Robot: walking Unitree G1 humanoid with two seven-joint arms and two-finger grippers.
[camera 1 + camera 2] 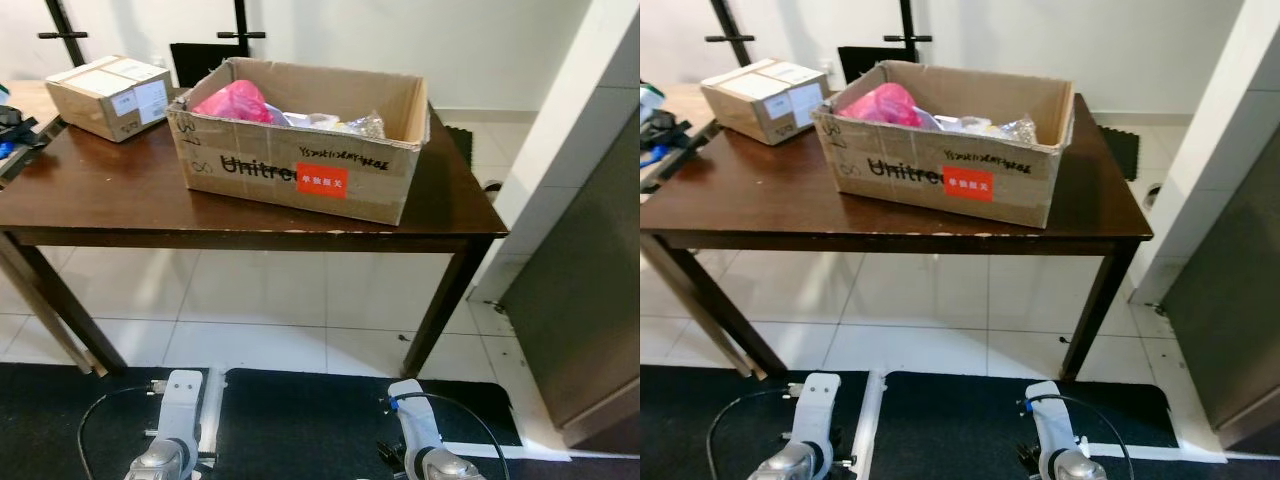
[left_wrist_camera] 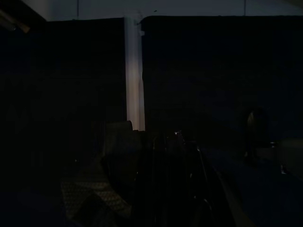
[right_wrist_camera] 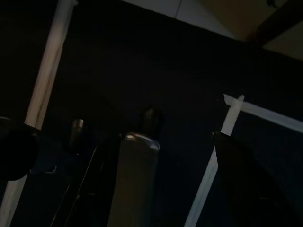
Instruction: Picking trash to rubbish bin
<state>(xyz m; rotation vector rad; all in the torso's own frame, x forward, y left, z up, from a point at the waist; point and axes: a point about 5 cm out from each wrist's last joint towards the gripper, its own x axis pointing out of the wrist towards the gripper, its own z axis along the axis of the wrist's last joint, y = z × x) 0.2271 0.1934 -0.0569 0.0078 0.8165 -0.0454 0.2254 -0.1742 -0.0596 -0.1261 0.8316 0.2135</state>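
Observation:
A large open cardboard box (image 1: 300, 175) with a red label stands on a dark wooden table (image 1: 100, 200) straight ahead. Trash lies inside it: a pink plastic bag (image 1: 232, 100) at its left end, white scraps (image 1: 320, 120) in the middle and crumpled clear plastic (image 1: 365, 125) toward its right end. My left arm (image 1: 172, 425) and right arm (image 1: 420, 440) hang idle at the bottom of the eye views, low over the floor and well short of the table. Both wrist views are very dark, with black matting, pale floor strips, white floor tiles and my gripper fingers to make out.
A small sealed carton (image 1: 108, 95) sits at the table's back left, with black gear (image 1: 15, 130) at the left edge. Black floor mats (image 1: 300, 420) lie under my arms. A white wall corner (image 1: 570, 130) and a grey panel (image 1: 590, 290) close off the right.

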